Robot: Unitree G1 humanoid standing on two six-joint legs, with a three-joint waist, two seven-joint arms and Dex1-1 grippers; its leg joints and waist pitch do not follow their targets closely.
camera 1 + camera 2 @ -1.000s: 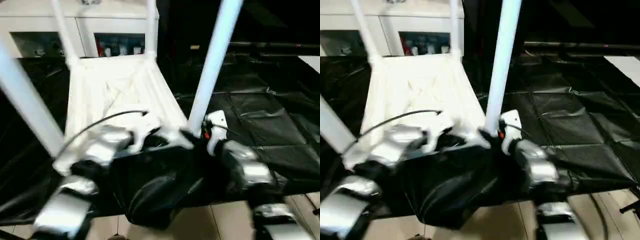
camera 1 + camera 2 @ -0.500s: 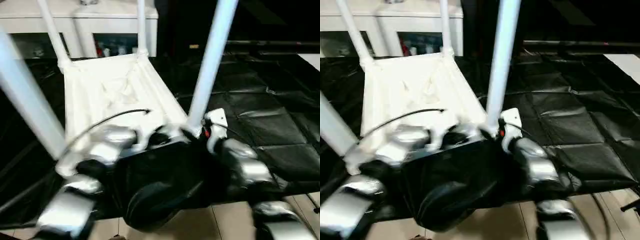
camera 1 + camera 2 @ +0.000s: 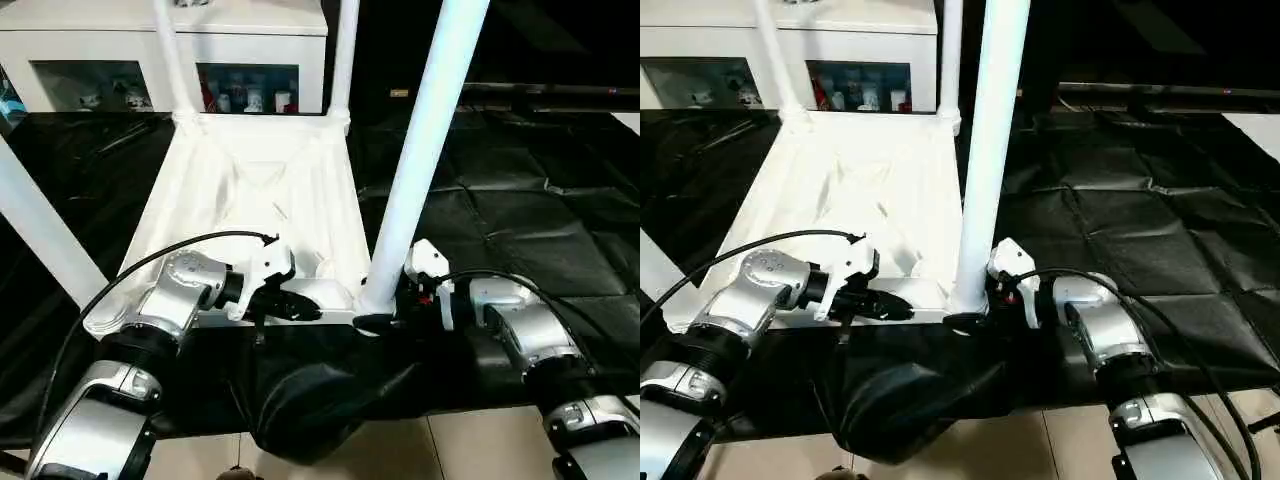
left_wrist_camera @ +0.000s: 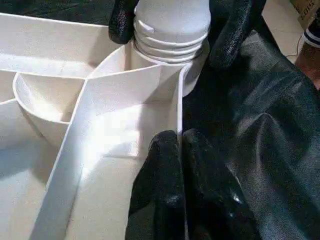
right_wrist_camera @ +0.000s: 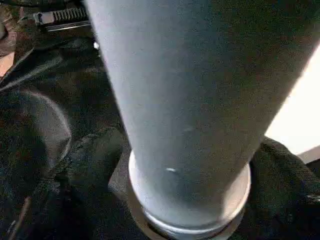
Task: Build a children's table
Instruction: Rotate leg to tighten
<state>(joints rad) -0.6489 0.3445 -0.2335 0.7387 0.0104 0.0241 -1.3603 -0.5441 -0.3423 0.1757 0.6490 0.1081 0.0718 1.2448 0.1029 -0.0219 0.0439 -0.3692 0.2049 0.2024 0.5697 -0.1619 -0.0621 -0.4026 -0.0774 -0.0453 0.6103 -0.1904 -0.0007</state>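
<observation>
The tabletop lies upside down on a black sheet, ribbed underside up, with all four white legs standing in its corner sockets; the white glass-door cabinet stands just behind its far edge. Relative to the tabletop, two legs rise from the far corners, beside the cabinet, one leg leans out from the near left corner, and the near right leg stands upright in its socket at the near right corner. The left gripper rests against the tabletop's near rim, close beside that near right socket, its two black fingers pressed together with the thin rim wall at their tips. The right gripper sits at the base of the near right leg, its fingers spread wide to either side of the leg's ribbed foot, just above the socket; whether they press on the leg cannot be told. Crumpled black sheet hangs off the table edge below the tabletop's near rim.
</observation>
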